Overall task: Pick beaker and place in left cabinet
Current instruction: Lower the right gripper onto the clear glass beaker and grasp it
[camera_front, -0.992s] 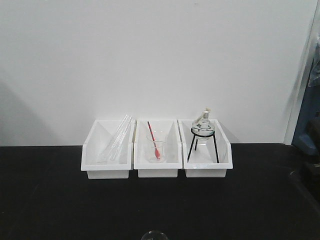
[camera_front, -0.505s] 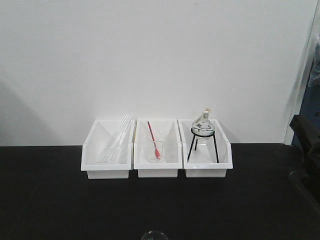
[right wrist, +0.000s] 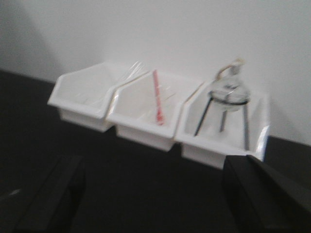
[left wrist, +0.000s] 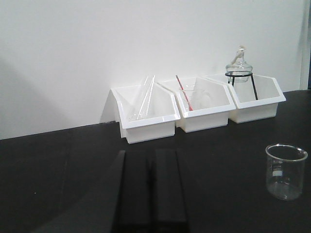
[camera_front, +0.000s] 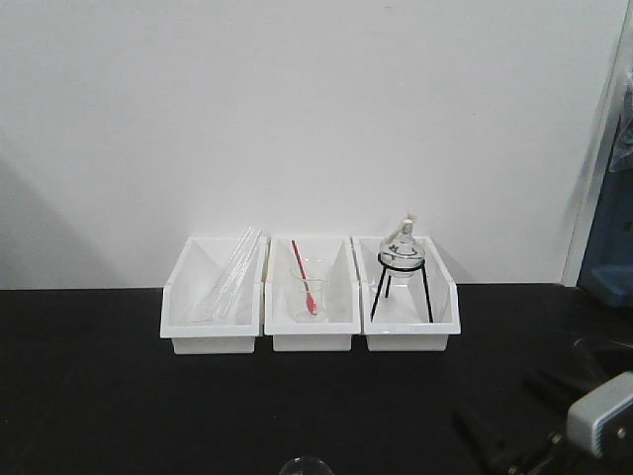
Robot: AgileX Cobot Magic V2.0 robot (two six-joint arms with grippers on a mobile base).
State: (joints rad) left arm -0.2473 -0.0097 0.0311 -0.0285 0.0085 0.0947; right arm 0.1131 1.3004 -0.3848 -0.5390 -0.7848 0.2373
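The beaker (left wrist: pixel 285 171), small, clear and empty, stands upright on the black bench (left wrist: pixel 58 160) at the right of the left wrist view; only its rim (camera_front: pixel 305 463) shows at the bottom edge of the front view. My left gripper (left wrist: pixel 151 153) is shut with nothing in it, low over the bench to the left of the beaker and apart from it. My right gripper (camera_front: pixel 495 398) is at the lower right of the front view, to the right of the beaker. In its blurred wrist view the right gripper (right wrist: pixel 155 164) stands wide open and empty. The left cabinet is out of view.
Three white bins stand in a row against the white wall. The left bin (camera_front: pixel 214 297) holds glass tubes, the middle bin (camera_front: pixel 311 295) holds a clear beaker with a red rod, and the right bin (camera_front: pixel 406 295) holds a glass flask on a black tripod. A blue object (camera_front: pixel 605 247) is at the right edge.
My right arm has come into the front view, from the right edge half a second ago down to the lower right now. The beaker and the bins have not moved.
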